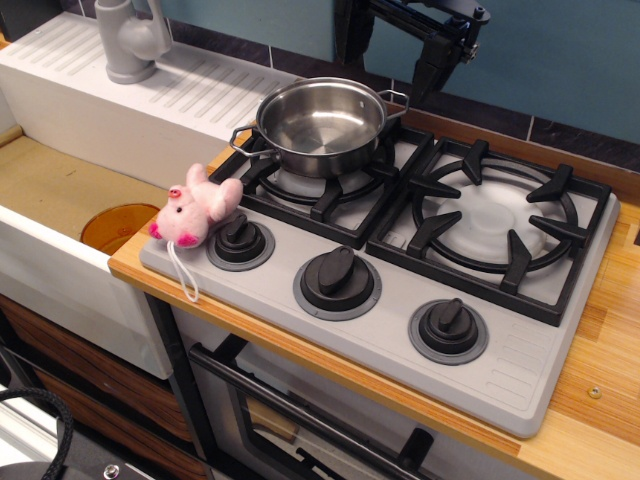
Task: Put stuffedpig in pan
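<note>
The stuffedpig (195, 212) is a pale-pink plush with a pink snout. It lies on its side at the stove's front left corner, against the left knob (240, 241). Its white string loop (185, 272) hangs over the stove edge. The pan (320, 125) is a shiny steel pot with two loop handles, standing empty on the back left burner grate. My gripper (395, 60) is black and hangs at the top of the view, above and behind the pan's right side. Its fingers stand apart and hold nothing.
The right burner grate (495, 220) is bare. Two more knobs (338, 280) (447, 328) line the stove front. A white sink (60, 190) with an orange drain disc (115, 225) and a grey faucet (130, 40) lies to the left. A wooden counter (600, 370) borders the stove's right side.
</note>
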You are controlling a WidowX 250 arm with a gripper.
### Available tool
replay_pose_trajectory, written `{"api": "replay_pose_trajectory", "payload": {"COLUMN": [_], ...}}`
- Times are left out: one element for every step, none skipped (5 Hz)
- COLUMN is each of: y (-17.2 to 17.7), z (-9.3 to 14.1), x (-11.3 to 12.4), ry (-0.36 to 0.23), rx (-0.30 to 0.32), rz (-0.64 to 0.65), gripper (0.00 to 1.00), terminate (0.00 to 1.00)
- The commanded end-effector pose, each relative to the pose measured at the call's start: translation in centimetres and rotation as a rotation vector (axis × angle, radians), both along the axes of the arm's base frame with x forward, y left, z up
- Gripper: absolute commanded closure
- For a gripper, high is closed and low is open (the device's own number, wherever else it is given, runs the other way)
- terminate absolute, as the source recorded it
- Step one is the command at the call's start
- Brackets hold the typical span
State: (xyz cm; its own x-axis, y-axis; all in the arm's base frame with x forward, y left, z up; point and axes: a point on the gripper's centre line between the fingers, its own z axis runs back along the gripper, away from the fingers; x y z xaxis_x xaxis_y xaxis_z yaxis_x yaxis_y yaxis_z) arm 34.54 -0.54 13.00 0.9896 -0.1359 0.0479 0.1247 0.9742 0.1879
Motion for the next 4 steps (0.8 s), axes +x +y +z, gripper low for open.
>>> {"api": "replay_pose_trajectory", "payload": {"y": [0.0, 2.0, 3.4, 4.3], "z": [0.0, 0.5, 0.6, 0.2], "x": [0.0, -2.2, -4.0, -5.2], "ry": [0.0, -0.05, -0.136, -0.183], "rx": [0.0, -0.067, 0.065, 0.133], "rz": [0.0, -0.025, -0.03, -0.024], "gripper": [0.0, 0.0, 0.0, 0.0], "terminate": [0.0, 0.0, 0.0, 0.0]}}
